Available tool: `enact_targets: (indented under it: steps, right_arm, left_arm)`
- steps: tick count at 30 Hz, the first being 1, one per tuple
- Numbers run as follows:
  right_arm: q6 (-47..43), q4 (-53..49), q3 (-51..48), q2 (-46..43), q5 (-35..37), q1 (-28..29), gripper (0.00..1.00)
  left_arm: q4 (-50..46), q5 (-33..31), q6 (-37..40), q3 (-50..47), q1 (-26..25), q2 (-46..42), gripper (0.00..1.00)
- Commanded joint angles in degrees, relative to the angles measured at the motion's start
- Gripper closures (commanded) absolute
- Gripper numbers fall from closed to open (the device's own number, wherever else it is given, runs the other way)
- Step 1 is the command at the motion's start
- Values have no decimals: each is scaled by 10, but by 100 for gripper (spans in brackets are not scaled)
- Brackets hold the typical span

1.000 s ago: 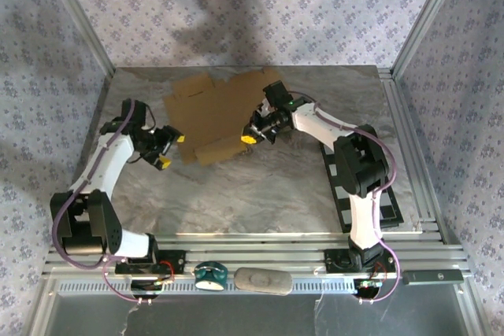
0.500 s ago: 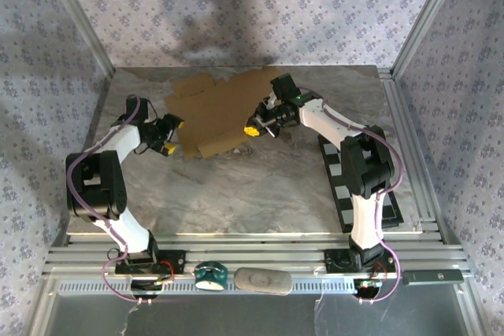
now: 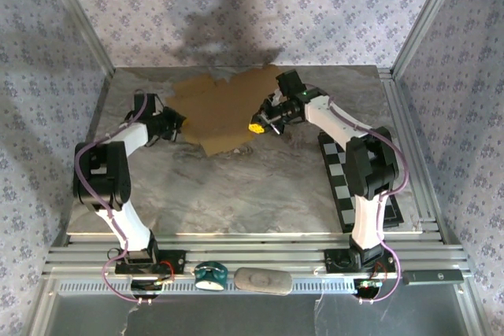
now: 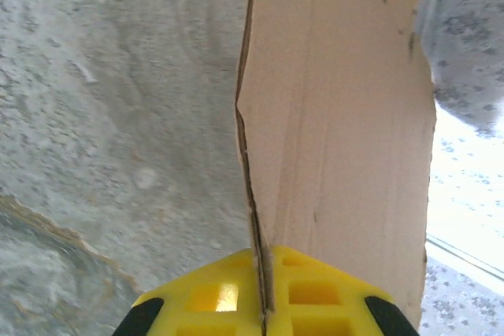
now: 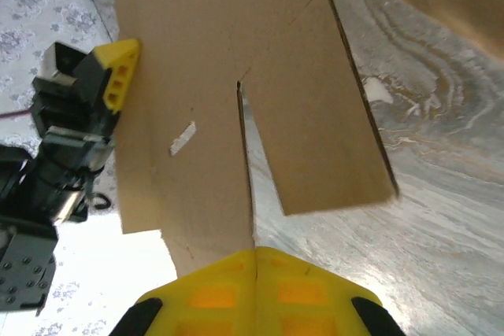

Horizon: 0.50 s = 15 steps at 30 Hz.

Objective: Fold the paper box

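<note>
both jaws clamp the paper box, its long axis left-right.

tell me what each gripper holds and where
Both hold the tan-brown cardboard sheet: the left gripper pinches its left edge, the right gripper pinches a right-side flap.

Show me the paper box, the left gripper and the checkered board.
paper box (image 3: 220,108): top external view, sheet's middle.
left gripper (image 4: 264,273): left wrist view, between fingertips.
checkered board (image 3: 339,190): top external view, left strip.
</note>
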Motion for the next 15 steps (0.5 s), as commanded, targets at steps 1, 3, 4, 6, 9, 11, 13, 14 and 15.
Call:
enact_targets:
  steps: [1,3,4,6,9,11,13,14,15]
  right_arm:
    - [-91,-58,49,-70,57,-23,85]
    - [-160,-75,81,-107,120,-27,69]
    - [-196,-74,94,-128,154,-25,63]
    - [-264,-41,91,-180,213,-12,55]
    - [-374,44,57,-250,300,32,48]
    - [-461,105,36,-281,368,79,42]
    - [-538,155,20,-295,399,117,36]
    - [-584,183,16,-296,422,143,32]
    - [-614,195,15,-293,435,160,28]
  left_arm:
    - [-176,-89,-48,88,-34,-74,100]
    - [-317,-158,-66,176,-69,-83,100]
    - [-390,-192,-82,235,-85,-79,100]
    - [-475,-229,-109,329,-115,-62,100]
    - [-627,-285,-153,502,-152,-1,100]
    - [-755,-320,-172,660,-169,67,100]
    - [-860,-331,-179,810,-179,140,100]
    - [-902,-330,-180,884,-184,177,100]
    - [-926,-328,-178,935,-188,202,100]
